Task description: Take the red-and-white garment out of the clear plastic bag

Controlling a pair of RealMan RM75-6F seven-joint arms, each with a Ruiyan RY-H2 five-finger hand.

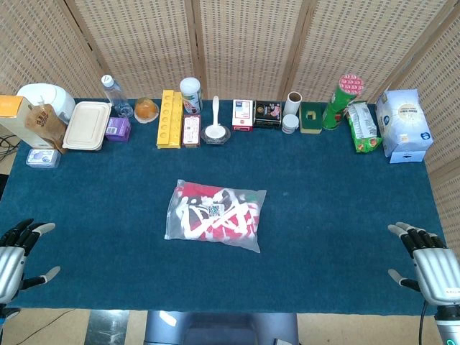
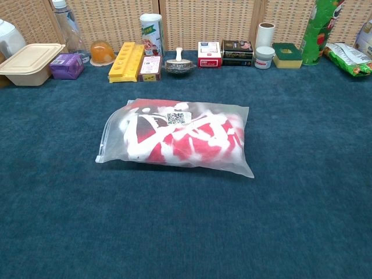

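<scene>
1. Woven wicker screens (image 1: 244,43) stand behind a table covered in dark blue cloth (image 1: 338,208), which fills most of both views

2. The clear plastic bag (image 1: 215,214) lies flat near the middle of the cloth, well apart from both hands and from the row of items at the back; in the chest view its zip edge is on the left side

3. The red-and-white garment (image 2: 192,139) is folded inside the bag, with a small white label bearing a square code (image 2: 176,118) showing on top

4. The left hand (image 1: 16,255) sits at the left edge of the table in the head view, fingers spread apart and grasping nothing; the chest view does not show it

5. The right hand (image 1: 428,262) sits at the right edge, likewise released with fingers apart and nothing in it; it too shows only in the head view

6. Along the back edge, from the left: a beige lidded food box (image 2: 30,61), a small purple box (image 2: 66,65), a clear water bottle (image 2: 67,26), an orange jelly cup (image 2: 102,52), a yellow tray with round wells (image 2: 124,61), a white canister (image 2: 151,32), and a small dish with a white spoon (image 2: 178,65)

7. Further right stand a red-and-white carton (image 2: 208,54), a dark box (image 2: 236,52), a white tube (image 2: 265,34), a green-and-yellow sponge, a tall green can (image 1: 342,100), a green snack bag (image 1: 364,126) and a white-and-blue bag (image 1: 404,123)
</scene>
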